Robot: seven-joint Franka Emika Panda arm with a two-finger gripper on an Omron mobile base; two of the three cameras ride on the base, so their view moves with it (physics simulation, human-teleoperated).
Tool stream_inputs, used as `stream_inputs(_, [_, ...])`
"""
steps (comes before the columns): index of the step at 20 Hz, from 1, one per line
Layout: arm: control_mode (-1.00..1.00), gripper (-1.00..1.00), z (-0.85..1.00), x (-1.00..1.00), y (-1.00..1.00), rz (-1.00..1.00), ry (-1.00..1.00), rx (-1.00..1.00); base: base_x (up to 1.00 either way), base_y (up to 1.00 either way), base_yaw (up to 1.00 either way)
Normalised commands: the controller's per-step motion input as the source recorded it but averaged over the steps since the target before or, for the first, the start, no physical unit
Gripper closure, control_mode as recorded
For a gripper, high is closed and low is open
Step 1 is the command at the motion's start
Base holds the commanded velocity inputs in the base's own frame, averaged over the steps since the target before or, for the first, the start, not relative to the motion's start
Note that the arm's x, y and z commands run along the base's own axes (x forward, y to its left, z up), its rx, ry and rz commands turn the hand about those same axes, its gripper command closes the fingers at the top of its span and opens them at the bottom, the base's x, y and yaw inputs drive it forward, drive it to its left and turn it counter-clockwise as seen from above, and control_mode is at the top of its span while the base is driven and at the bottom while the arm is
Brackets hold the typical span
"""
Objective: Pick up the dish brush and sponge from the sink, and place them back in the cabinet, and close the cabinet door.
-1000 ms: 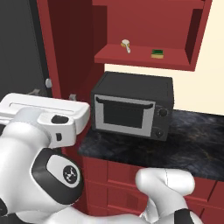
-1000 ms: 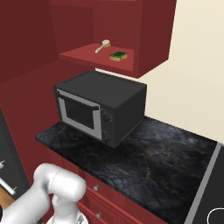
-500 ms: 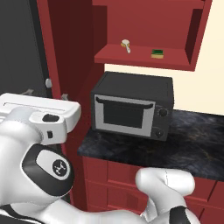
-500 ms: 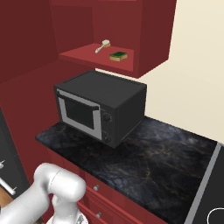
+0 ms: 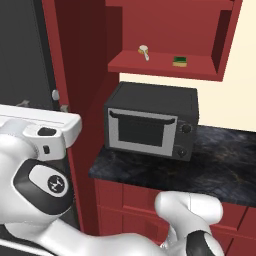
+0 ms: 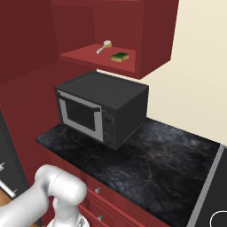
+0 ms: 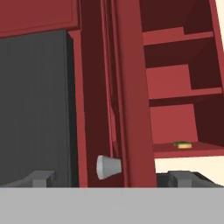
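Closing step: the brush and sponge lie on the shelf, so judging by this only the door is left to shut.
Cabinet (image 5: 165, 30): open, over the microwave (image 5: 152, 125).
Door (image 7: 131, 87): swung out, edge-on in the hand view, a small grey knob (image 7: 107, 167) at 6 o'clock.
Gripper (image 7: 113, 178): empty, fingers spread to their widest, one tip either side of the door's edge.
Brush (image 5: 144, 51): on the shelf, at 9 o'clock from the sponge (image 5: 180, 61), apart.
Next move: likely a sideways push on the door's outer face.
Room: counter (image 6: 168, 150) bare toward 3 o'clock; a dark grey fridge panel (image 7: 35, 105) stands close at 9 o'clock.
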Motion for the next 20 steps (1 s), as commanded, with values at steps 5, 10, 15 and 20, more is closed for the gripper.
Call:
stream_inputs(5, [-1.00,-1.00,-0.01,0.10,0.11,-0.01,-0.03,0.00,0.00,0.00,0.00])
stream_inputs(10, [-1.00,-1.00,-0.03,0.15,0.17,-0.01,-0.03,0.00,0.00,0.00,0.00])
stream_inputs(15, [-1.00,-1.00,0.00,0.20,0.06,-0.04,-0.04,0.00,0.00,0.00,0.00])
stream_inputs(20, [-1.00,-1.00,0.00,0.16,0.00,-0.12,-0.04,0.00,0.00,0.00,0.00])
